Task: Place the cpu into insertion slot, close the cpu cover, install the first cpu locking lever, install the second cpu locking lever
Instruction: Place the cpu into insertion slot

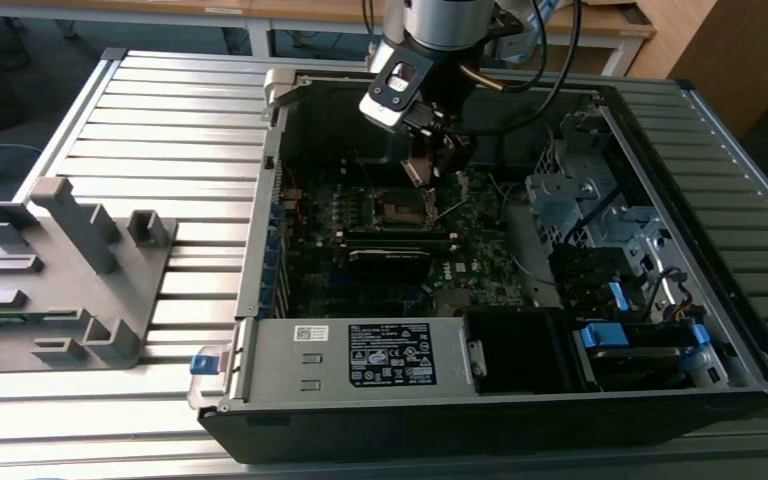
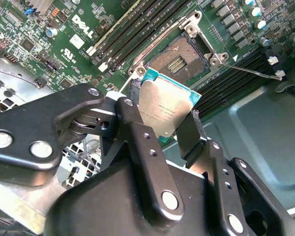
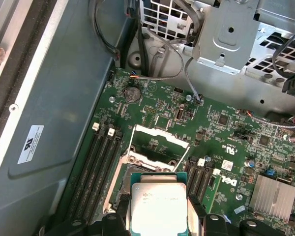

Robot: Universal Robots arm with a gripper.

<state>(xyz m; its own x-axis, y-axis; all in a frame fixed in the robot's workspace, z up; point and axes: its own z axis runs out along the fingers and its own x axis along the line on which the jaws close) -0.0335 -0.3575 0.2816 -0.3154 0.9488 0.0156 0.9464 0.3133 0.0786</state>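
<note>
My gripper point(image 2: 163, 129) is shut on the cpu point(image 2: 164, 109), a square chip with a silver-grey top and green edge, pinched by its two sides between the black fingers point(image 2: 133, 129). The cpu point(image 3: 158, 204) hangs tilted a little above the insertion slot point(image 2: 179, 58), a dark square socket with bare contacts. The cpu cover point(image 3: 160, 135) stands swung open at the socket's side towards the metal cage. A thin wire locking lever point(image 2: 255, 72) sticks out, released. In the exterior view the gripper point(image 1: 423, 168) hovers over the socket point(image 1: 400, 208) inside the open computer case.
Black memory slots point(image 3: 101, 167) flank the socket on the green motherboard. A labelled grey power-supply box point(image 1: 357, 358) and a metal drive cage point(image 1: 584, 195) sit inside the case. A grey fixture point(image 1: 64, 270) stands on the slatted table at the exterior view's left.
</note>
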